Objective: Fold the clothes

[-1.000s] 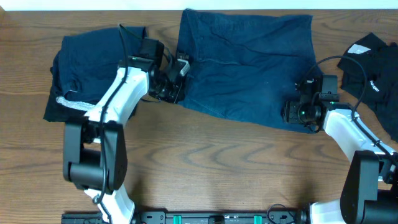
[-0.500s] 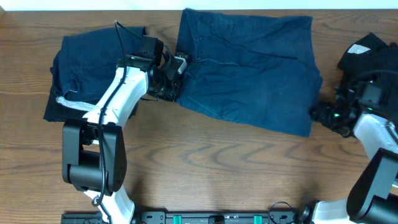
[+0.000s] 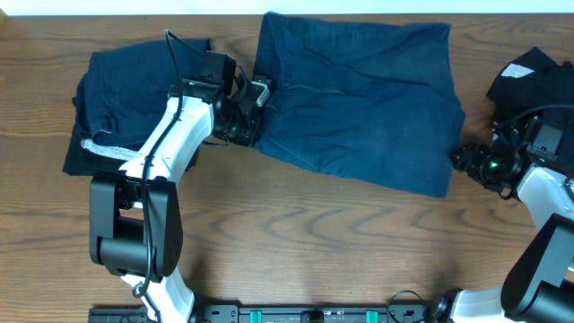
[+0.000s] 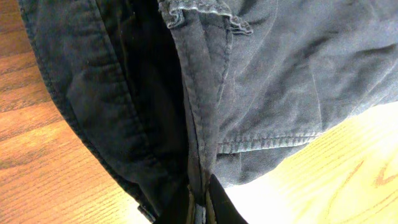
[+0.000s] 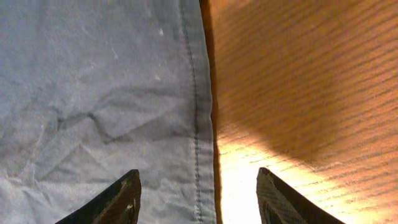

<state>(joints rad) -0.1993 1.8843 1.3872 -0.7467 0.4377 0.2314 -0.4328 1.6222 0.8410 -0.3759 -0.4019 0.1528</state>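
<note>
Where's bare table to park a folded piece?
Free: table in front of shorts, between left arm and right arm. Narrow strip between shorts and black garment, right gripper in it. Crowded: pile to left gripper.

Overhead view being lit evenly, sharp throughout; faint soft shadows being cast on counter point(image 3: 314, 224). Left wrist view: counter being blown out to white glare lower right; navy shorts point(image 4: 280, 74) being rendered crisp, fold dark. Right wrist view: broad shadow being thrown across wood; fingers point(image 5: 121, 202) being shown dark, soft-edged.
</note>
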